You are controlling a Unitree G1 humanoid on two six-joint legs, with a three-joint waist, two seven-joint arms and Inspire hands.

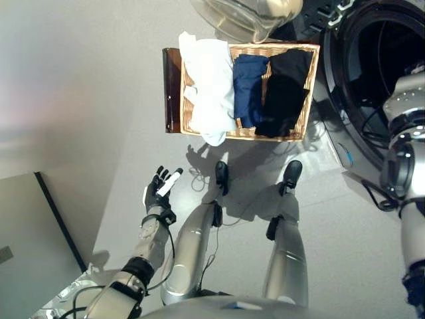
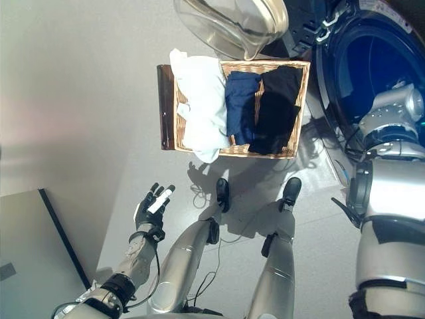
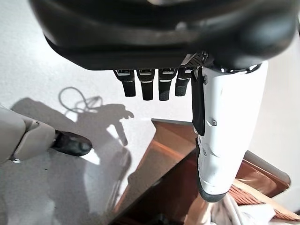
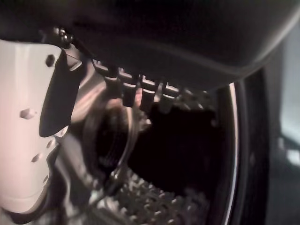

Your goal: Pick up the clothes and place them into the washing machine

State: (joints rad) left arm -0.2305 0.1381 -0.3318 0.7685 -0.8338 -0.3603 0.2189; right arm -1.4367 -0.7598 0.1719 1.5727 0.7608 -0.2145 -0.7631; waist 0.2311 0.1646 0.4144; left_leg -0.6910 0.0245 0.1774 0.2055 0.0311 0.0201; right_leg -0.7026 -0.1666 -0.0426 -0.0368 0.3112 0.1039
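A wicker basket (image 1: 305,100) stands on a dark wooden stand ahead, holding a white garment (image 1: 211,83) draped over its near rim, a navy one (image 1: 249,86) and a black one (image 1: 285,90). The washing machine's round opening (image 1: 382,60) is at the upper right. My right arm reaches up into it, and the right hand (image 4: 28,140) shows only in its wrist view, inside the drum (image 4: 154,197), fingers loosely extended with nothing seen in them. My left hand (image 1: 159,189) hovers open over the floor, short of the basket's left end.
The machine's glass door (image 1: 246,16) swings open above the basket's far side. The dark wooden stand sticks out past the basket's left end. A grey slab with a dark edge (image 1: 60,219) lies at the lower left.
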